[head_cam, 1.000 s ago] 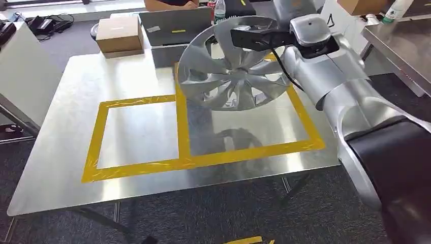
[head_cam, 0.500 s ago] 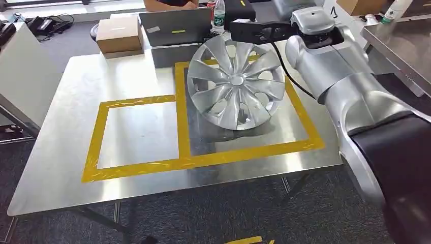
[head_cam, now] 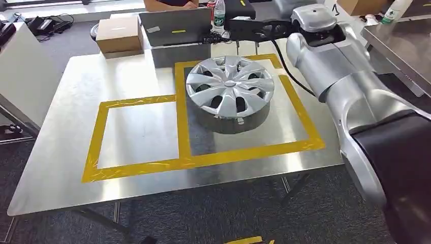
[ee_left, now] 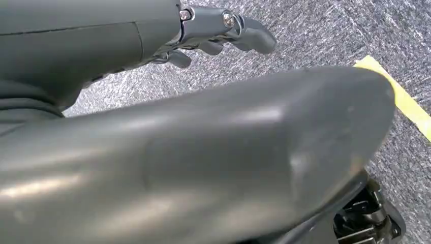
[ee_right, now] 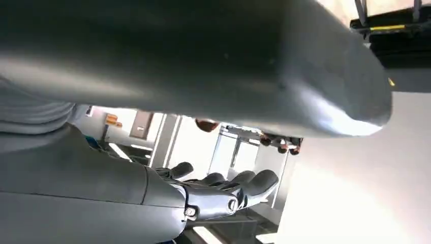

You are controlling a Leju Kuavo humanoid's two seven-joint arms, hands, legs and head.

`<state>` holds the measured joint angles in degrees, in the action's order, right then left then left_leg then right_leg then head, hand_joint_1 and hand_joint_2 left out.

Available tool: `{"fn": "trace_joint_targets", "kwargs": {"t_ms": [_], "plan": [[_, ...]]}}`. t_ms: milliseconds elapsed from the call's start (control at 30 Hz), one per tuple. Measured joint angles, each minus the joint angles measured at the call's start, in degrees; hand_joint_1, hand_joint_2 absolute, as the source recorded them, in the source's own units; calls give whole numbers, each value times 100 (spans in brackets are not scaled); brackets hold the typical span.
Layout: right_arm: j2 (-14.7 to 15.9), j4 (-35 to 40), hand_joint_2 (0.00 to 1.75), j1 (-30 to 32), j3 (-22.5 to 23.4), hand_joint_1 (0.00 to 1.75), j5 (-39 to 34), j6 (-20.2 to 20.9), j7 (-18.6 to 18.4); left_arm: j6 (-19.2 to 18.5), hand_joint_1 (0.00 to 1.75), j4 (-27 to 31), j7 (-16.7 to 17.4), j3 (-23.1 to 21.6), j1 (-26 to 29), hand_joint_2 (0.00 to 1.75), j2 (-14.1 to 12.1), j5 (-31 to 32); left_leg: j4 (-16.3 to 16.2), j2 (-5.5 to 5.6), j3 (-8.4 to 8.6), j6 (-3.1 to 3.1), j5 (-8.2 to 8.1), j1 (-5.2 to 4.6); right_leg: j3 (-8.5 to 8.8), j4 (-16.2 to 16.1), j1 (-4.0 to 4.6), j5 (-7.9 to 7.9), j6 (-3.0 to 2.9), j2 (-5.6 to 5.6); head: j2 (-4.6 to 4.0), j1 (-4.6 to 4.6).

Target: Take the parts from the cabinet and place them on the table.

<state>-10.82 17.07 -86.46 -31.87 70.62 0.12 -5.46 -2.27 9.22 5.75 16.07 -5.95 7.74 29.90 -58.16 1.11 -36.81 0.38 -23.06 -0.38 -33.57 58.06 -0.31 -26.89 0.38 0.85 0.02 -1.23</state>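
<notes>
The left hand [ee_left: 223, 30] hangs low over grey carpet [ee_left: 325, 30], near a strip of yellow floor tape [ee_left: 401, 96]. Its fingers [ee_left: 254, 38] are extended and lightly curved, with nothing in them.

The right arm [head_cam: 350, 96] reaches forward and inward over the far side of the steel table [head_cam: 56, 152], the forearm roughly level. In the right wrist view the right hand [ee_right: 223, 193] lies with its fingers [ee_right: 262, 183] stretched out side by side and apart from the thumb, touching nothing.

The silver wheel cover [head_cam: 229, 85] lies face up, near flat, on the table just below and on the robot's side of the right hand, apart from it. It sits inside the right-hand square of the yellow tape outline [head_cam: 183, 127].

Beyond the hand's reach stand a cardboard box [head_cam: 119, 34] and a grey open laptop.
</notes>
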Motion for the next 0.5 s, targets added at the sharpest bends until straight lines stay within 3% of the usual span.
{"fn": "trace_joint_targets", "kwargs": {"t_ms": [300, 500], "plan": [[153, 136, 0, -130, 79, 0, -162, -1453, 249, 26, 0, 0, 70, 2, -11, 0, -2, 74, -2, 0, 0, 0, 0, 0, 1, 0, 0, 0, 0, 0, 0, 0], [264, 271, 0, -295, 269, 0, -389, -2059, 441, 26, 0, 2, 83, 2, -49, 0, -20, 83, -2, 0, 1, 1, -1, 0, 1, 0, -1, 0, 0, -1, 0, 0]]}}
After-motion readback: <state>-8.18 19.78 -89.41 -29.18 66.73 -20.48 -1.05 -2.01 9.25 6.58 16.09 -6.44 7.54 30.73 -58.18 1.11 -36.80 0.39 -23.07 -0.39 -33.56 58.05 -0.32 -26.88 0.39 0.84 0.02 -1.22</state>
